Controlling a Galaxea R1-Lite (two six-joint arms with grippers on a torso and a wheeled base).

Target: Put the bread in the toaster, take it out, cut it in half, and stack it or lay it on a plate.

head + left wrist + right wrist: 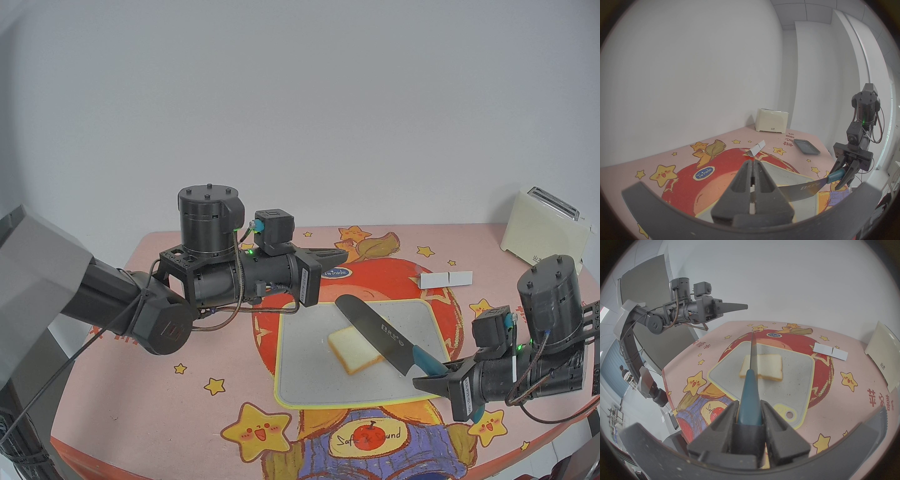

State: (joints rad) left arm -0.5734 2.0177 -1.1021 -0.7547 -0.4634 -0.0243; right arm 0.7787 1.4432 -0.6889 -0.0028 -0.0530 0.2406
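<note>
While the bread (353, 351) lies flat mid-way on the cutting board (306, 375) on the worktop, the right gripper (435, 380), at 4 o'clock from it, has its fingers clamped on the knife (375, 330) handle, with the blade slanting over the slice. The left gripper (334, 255) hovers at 11 o'clock, fingers pressed together on nothing. Cutting seems to be the step in hand. The next move likely calls for pressing the blade squarely down across the slice's middle.

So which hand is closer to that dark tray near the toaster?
Right. The right gripper, holding the knife, is close by the dark tray; the left gripper hangs across the cutting board, far from it.
</note>
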